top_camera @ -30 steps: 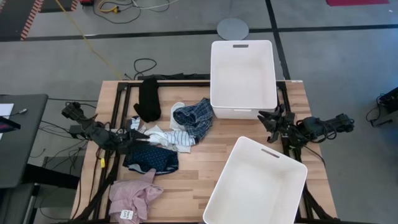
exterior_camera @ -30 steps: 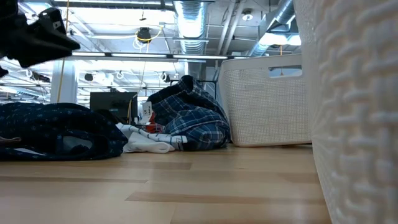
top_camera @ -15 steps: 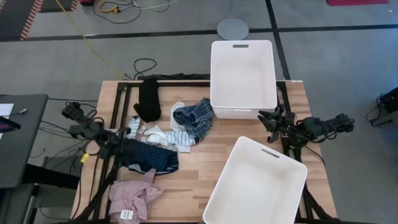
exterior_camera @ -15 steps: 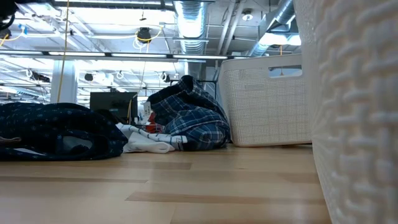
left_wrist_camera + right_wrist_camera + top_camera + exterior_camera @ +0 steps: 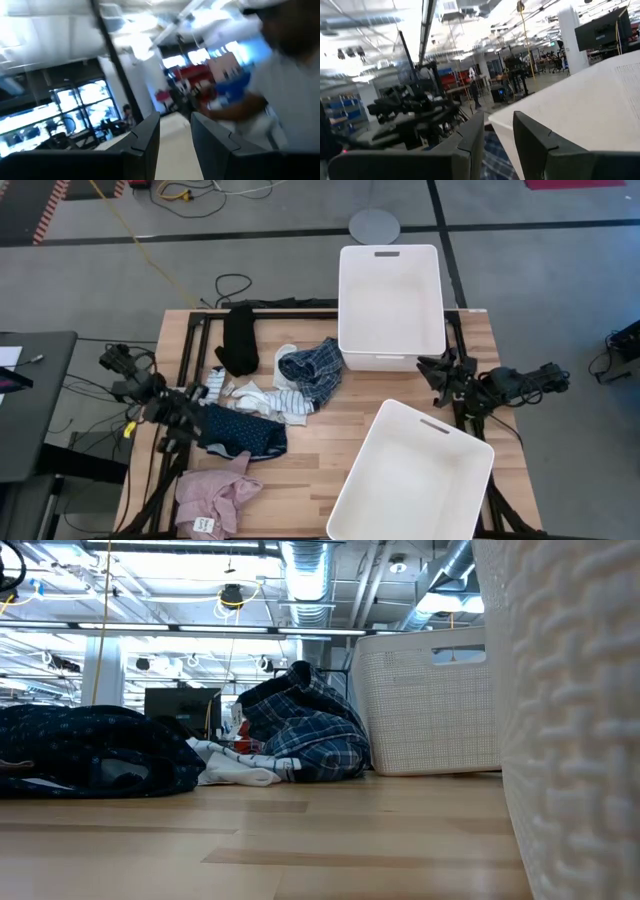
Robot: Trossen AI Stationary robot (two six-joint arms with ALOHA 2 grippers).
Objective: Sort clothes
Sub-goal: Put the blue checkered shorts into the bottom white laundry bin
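Lying beside left end effector [image 5: 188, 408]: navy dotted piece [image 5: 243, 434].

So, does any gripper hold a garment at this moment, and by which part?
No, nothing is held. The left gripper and the right gripper each show an empty gap between the fingers. The clothes, such as the plaid shirt, lie on the table.

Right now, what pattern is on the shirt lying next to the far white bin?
Blue plaid shirt, checked in blue and white; clearest in the low view.
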